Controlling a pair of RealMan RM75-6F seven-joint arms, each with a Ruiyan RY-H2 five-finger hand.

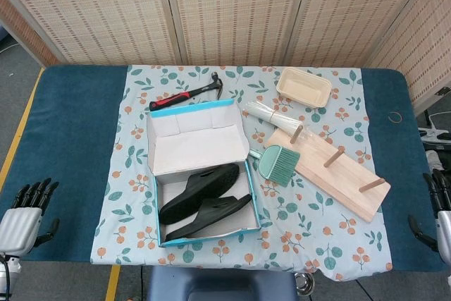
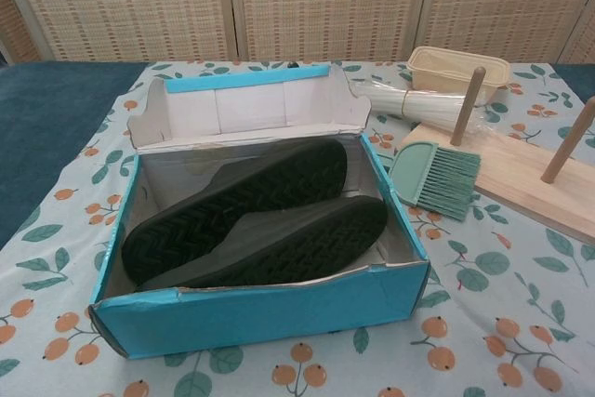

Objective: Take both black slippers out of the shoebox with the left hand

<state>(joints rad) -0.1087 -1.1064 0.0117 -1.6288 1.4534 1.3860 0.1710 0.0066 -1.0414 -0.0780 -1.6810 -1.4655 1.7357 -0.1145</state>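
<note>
Two black slippers lie side by side in an open blue shoebox [image 1: 158, 209] near the table's front middle. The rear slipper [image 1: 199, 192] [image 2: 232, 206] and the front slipper [image 1: 211, 216] [image 2: 279, 244] both rest slanted, soles showing in the chest view. The box [image 2: 251, 309] has its lid folded back. My left hand [image 1: 27, 216] sits at the table's front left corner, fingers apart, holding nothing, well left of the box. My right hand [image 1: 435, 209] shows at the right edge, partly cut off, empty with fingers apart. Neither hand appears in the chest view.
A red-and-black hammer [image 1: 187, 94] lies behind the box. To the right are a green brush [image 1: 276, 162] [image 2: 435, 177], a wooden peg board [image 1: 331, 170] [image 2: 521, 174], a bundle of white sticks [image 1: 271, 112] and a beige tray [image 1: 304, 87] [image 2: 460, 67]. A floral cloth [image 1: 310, 237] covers the blue table.
</note>
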